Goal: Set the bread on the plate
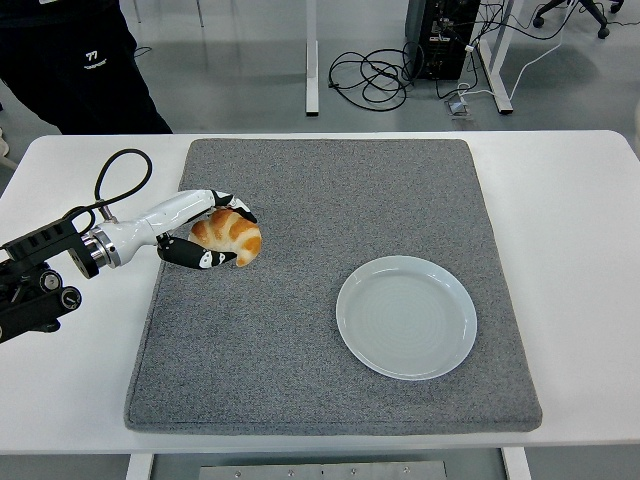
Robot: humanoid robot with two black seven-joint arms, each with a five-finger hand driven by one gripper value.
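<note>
Head view: left hand (205,232) wrapped round the bread (229,234), fingers curled over its top, thumb under its near side. Held over the grey mat (330,390), well left of the plate (352,330) and farther from the near edge. Probably light, soft, flaky; easily crushed. Best cradled across the thick middle, gently. Right hand out of sight.

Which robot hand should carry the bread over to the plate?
Left. The left robot hand already has its fingers closed around the bread; the plate sits empty to the right. No right arm is in view.
</note>
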